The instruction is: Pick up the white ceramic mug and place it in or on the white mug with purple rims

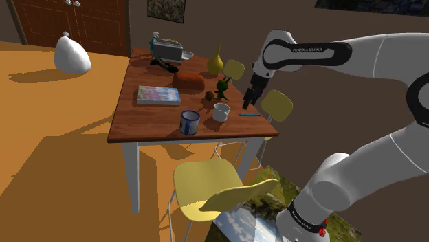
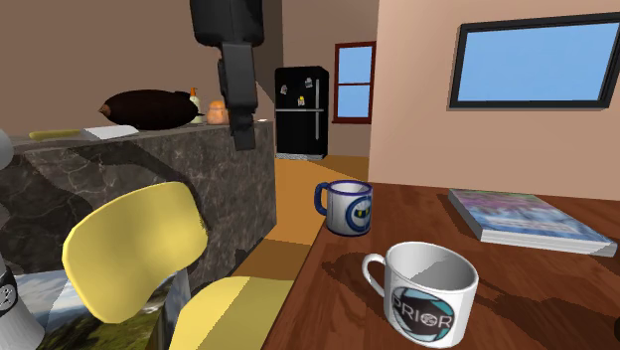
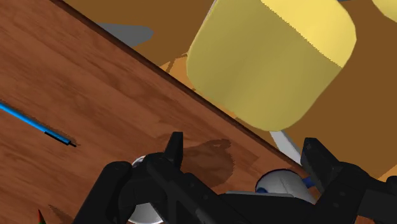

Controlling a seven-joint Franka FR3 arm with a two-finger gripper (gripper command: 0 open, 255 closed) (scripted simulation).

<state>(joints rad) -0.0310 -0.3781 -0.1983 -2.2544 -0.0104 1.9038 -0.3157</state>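
A white mug with a dark round logo (image 1: 221, 111) (image 2: 427, 290) stands upright near the table's front edge. Beside it, toward the shoulder view's left, stands the white mug with purple-blue rims and handle (image 1: 190, 122) (image 2: 348, 207). My black gripper (image 1: 247, 103) (image 2: 240, 134) hangs in the air above the table's edge, to the shoulder view's right of the logo mug and touching nothing. In the wrist view the gripper (image 3: 245, 154) is open, its fingers (image 3: 175, 149) apart over the wood, with the rimmed mug's edge (image 3: 280, 183) peeking past the hand.
A blue pen (image 1: 249, 115) (image 3: 35, 124) lies under the hand on the wooden table (image 1: 151, 120). A book (image 1: 159, 95) (image 2: 522, 221), a yellow vase (image 1: 215, 62), a small green figure (image 1: 221, 88) and other items sit farther back. Yellow chairs (image 1: 206, 189) (image 3: 273, 57) surround the table.
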